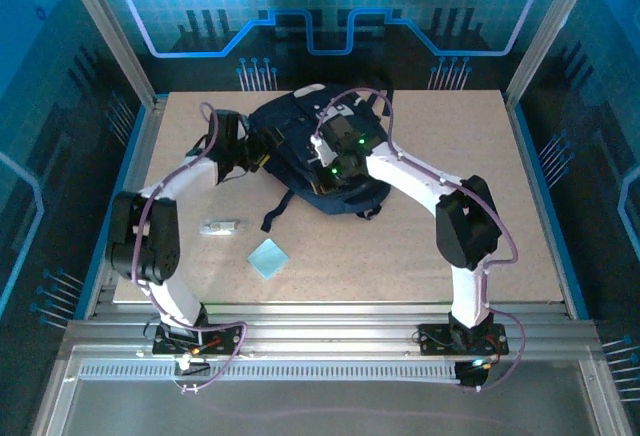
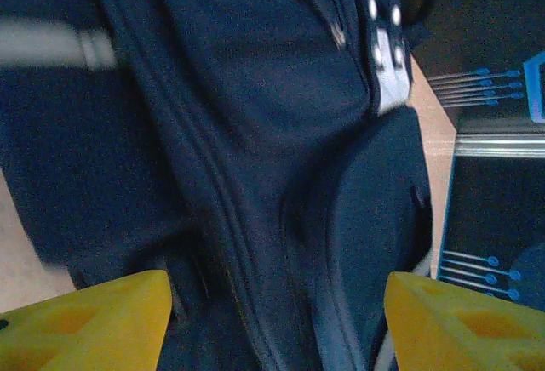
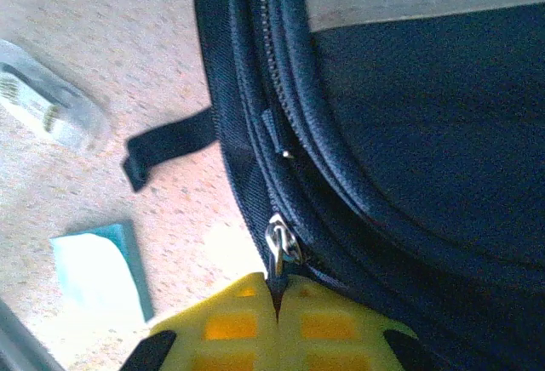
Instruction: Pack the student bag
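Noted pale speckled table (image 1: 520, 206). Found large dark navy fabric student bag (image 1: 285, 121) at middle of far edge. Saw left gripper (image 2: 277, 324) at bag's left side, yellow fingers spread wide, holding nothing. Saw right gripper (image 3: 277, 303) at bag's near side, fingers pressed together in a pinch. Logged light teal square pad (image 1: 268, 257) and small clear plastic piece (image 1: 222, 226) toward near edge, apart from bag. Identified pinched thing as small metal zipper pull (image 3: 282, 248). Traced zipper track running away from that gripper along bag's curved rim. Judged right arm nearer for any pull along that line.
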